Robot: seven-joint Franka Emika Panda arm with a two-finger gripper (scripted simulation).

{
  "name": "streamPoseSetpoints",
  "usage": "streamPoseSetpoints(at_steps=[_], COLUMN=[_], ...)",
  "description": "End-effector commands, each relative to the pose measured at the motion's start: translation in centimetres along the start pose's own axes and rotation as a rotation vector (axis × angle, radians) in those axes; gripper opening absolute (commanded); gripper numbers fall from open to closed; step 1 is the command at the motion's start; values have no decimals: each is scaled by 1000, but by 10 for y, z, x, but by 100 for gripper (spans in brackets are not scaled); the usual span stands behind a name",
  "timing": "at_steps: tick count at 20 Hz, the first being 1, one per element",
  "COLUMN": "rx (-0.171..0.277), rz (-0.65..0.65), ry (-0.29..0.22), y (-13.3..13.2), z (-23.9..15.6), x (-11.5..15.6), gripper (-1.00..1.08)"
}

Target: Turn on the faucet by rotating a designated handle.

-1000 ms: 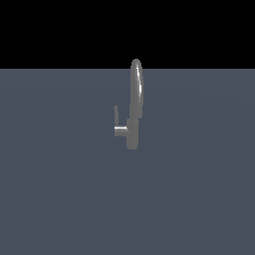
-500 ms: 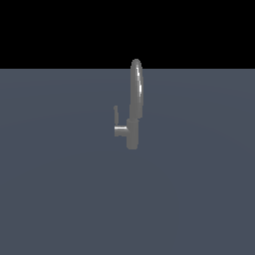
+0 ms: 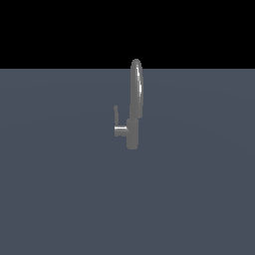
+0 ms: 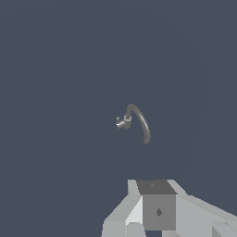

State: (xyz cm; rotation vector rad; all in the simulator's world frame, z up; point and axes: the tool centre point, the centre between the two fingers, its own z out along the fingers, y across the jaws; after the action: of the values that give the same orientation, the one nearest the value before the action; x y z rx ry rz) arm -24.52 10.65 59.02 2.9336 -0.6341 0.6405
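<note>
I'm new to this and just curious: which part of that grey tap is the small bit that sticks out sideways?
That is the handle, a thin lever on a short stub on the exterior view's left of the faucet body. The tall arched spout rises upward instead.

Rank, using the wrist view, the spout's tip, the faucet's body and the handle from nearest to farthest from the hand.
1. Spout's tip, curving toward the hand.
2. Faucet's body and handle, side by side beyond it: too close to call.
</note>
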Motion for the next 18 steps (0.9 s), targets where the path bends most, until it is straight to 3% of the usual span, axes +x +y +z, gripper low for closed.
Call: streamPoseSetpoints(at_steps=[1, 10, 18], rx=[-16, -93, -180], rz=[53, 224, 361], ry=[45, 185, 278], y=[-15, -76, -125], z=[-5, 8, 60], x=[-1, 0, 10], gripper=[-100, -100, -100])
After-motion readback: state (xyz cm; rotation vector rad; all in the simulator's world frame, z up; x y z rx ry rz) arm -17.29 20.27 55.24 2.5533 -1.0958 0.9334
